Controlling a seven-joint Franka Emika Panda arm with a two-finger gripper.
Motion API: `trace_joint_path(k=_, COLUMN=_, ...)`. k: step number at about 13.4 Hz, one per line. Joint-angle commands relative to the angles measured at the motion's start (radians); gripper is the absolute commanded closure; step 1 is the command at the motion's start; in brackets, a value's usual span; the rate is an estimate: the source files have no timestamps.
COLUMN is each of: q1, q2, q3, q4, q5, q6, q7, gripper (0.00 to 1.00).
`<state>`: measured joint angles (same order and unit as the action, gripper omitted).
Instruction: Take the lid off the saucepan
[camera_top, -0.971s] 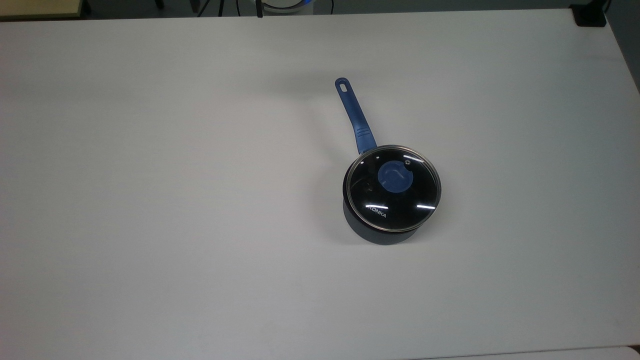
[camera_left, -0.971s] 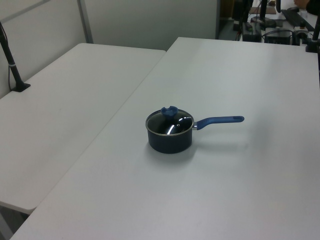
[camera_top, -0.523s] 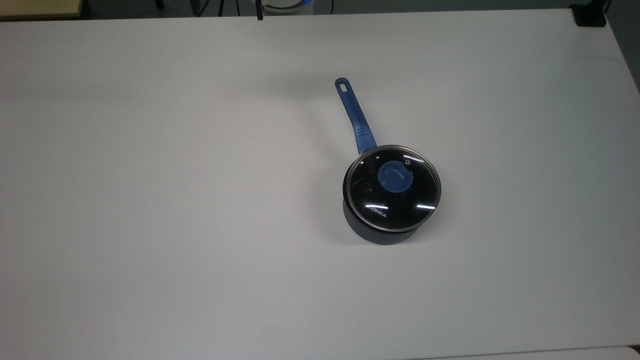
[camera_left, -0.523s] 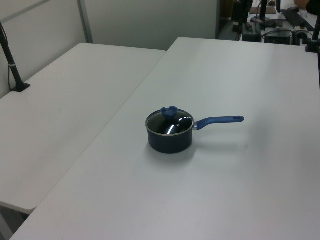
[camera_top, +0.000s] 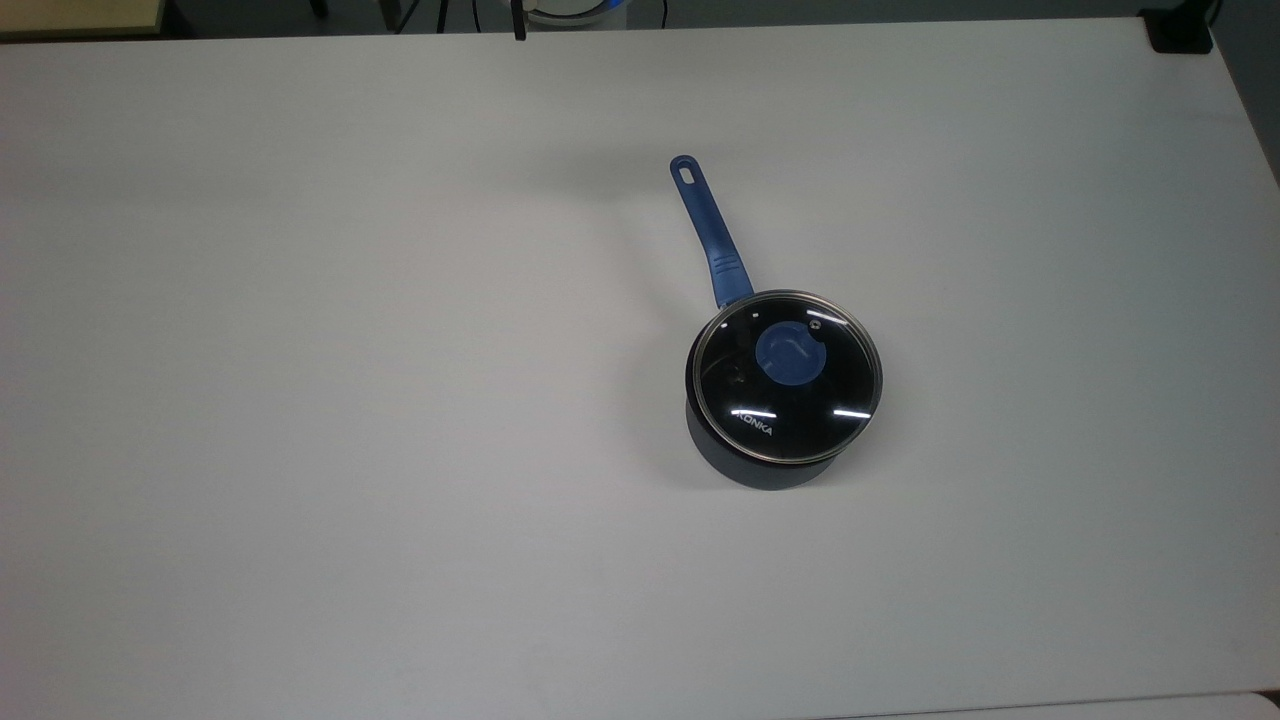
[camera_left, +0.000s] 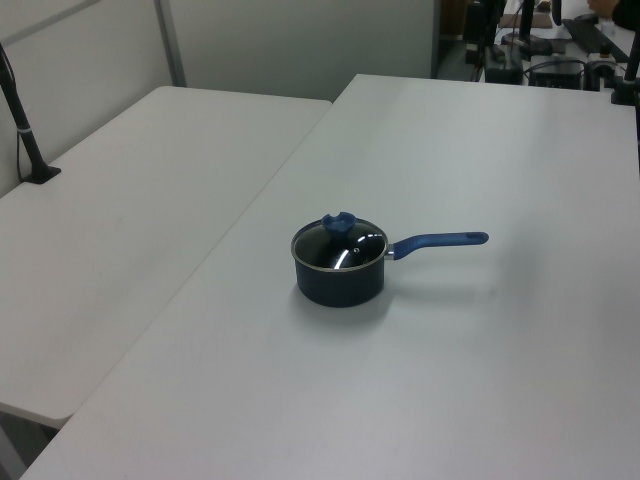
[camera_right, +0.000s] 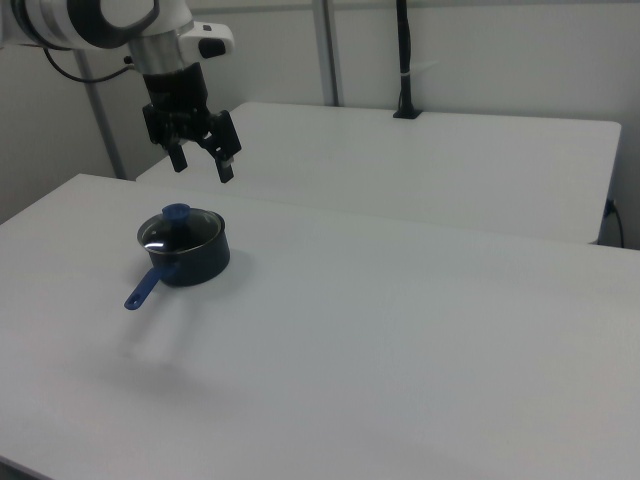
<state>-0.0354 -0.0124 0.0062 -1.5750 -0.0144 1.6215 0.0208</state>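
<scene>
The saucepan (camera_top: 760, 465) (camera_left: 340, 283) (camera_right: 195, 268) is a small dark pot standing on the white table, with a long blue handle (camera_top: 708, 232) (camera_left: 440, 241) (camera_right: 143, 288). The lid (camera_top: 830, 385) (camera_left: 345, 252) (camera_right: 190, 232), clear glass with a steel rim and a blue knob (camera_top: 789, 356) (camera_left: 338, 222) (camera_right: 176, 213), sits on the pot. In the right view my gripper (camera_right: 203, 162) hangs open in the air above the saucepan, well apart from the knob, with nothing between its fingers.
The white table (camera_top: 300, 400) (camera_left: 480, 380) (camera_right: 400, 340) spreads wide around the pot. A second white table (camera_left: 120, 220) (camera_right: 450, 160) adjoins it. A black clamp post (camera_right: 404, 60) (camera_left: 25, 130) stands on that second table.
</scene>
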Motion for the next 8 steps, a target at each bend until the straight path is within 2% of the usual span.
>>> trace_joint_path(k=1, q1=0.009, q2=-0.008, q3=-0.011, q4=-0.013, q5=0.024, q6=0.023, q7=-0.019, gripper=0.0)
trace_joint_path(k=8, q1=0.009, q2=0.003, q3=-0.011, q4=-0.013, q5=0.02, q6=0.031, q7=-0.025, gripper=0.0)
